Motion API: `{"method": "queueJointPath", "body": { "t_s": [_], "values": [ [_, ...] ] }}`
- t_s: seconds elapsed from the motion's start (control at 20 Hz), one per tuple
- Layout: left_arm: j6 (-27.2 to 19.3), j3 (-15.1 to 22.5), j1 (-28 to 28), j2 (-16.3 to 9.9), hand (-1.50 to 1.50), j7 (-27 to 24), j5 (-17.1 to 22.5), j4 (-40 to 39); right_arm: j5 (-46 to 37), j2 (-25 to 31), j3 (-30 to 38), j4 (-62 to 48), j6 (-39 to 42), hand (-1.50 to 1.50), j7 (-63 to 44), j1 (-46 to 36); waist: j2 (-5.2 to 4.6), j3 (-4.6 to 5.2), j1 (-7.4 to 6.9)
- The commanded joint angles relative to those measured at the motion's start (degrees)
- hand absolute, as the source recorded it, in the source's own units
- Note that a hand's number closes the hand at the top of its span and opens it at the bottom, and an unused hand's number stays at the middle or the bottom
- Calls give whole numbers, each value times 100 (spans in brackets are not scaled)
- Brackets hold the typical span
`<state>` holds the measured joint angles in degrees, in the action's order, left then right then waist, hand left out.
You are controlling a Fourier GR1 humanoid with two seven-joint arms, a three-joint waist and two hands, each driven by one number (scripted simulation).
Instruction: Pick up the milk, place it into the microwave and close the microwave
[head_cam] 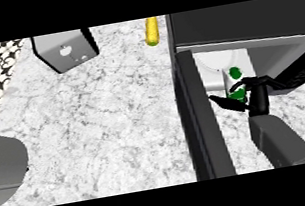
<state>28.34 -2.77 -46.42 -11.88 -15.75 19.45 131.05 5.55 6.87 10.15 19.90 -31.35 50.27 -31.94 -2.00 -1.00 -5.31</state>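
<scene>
Open microwave (282, 53) with door (197, 118) swung wide, white green-marked milk carton (235, 77) inside, grasped by right hand (252, 89) fingers.

One view only, head cam: looks steeply down from above onto the grey-white marbled stone tabletop (100, 129), fairly close, w/ the grey right forearm (280, 142) entering from the lower edge.

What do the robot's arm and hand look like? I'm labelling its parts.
Only one arm shows: a boxy dark grey forearm narrowing to a slim black wrist, ending in a black right hand with thin fingers and a thumb. No cables, markings or sleeve are visible. The left hand is out of view.
</scene>
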Motion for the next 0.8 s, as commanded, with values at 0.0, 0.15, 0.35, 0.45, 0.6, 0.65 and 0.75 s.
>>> {"method": "queueJointPath", "body": {
  "t_s": [0.0, 0.15, 0.35, 0.45, 0.6, 0.65, 0.75],
  "values": [
    [-8, 109, 49, 26, -150, 65, -27, 7, -519, 724, -535, -9, 576, -150, -725, -1439, 67, 105, -270],
    [31, 336, 156, 56, -150, 107, -155, 19, -494, 692, -685, -64, 894, -150, -794, -1436, 86, 97, -110],
    [224, 604, 315, 30, -150, 86, -247, -229, -336, 719, -783, -8, 1742, -150, -895, -1478, 124, 101, 53],
    [301, 820, 392, 21, -150, 160, -284, -224, -301, 605, -879, -46, 2256, -150, -830, -1364, 115, 90, 147],
    [497, 1026, 443, -164, -150, 335, -469, -341, -82, 429, -838, 43, 2923, -150, -790, -1340, 136, 85, 271],
    [450, 1110, 518, -104, -150, 365, -586, -459, -9, 357, -831, 99, 3147, -150, -743, -1265, 159, 89, 366],
    [440, 1241, 582, -58, -150, 381, -753, -467, 110, 213, -808, 84, 3502, -150, -610, -1055, 168, 85, 387]
  ]
}}
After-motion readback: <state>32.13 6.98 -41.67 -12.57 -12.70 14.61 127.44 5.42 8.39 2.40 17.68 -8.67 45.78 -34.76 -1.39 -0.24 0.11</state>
